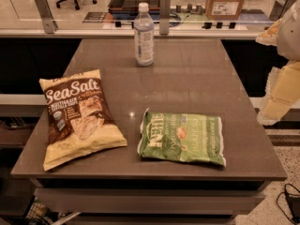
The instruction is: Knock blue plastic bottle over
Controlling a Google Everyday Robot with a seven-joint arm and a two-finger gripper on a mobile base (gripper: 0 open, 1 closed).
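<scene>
The blue plastic bottle (144, 34) stands upright near the far edge of the brown table (187, 78), left of its middle. It is clear pale blue with a white cap and a whitish label. My arm hangs at the right edge of the camera view, beside the table's right side. Its lower end, the gripper (270, 115), is off the table and far to the right of the bottle, nearer to me than the bottle. It touches nothing.
A yellow and brown Sea Salt chip bag (77, 116) lies at the front left. A green chip bag (182, 138) lies at the front middle. A glass partition with metal posts (164, 13) runs behind the table.
</scene>
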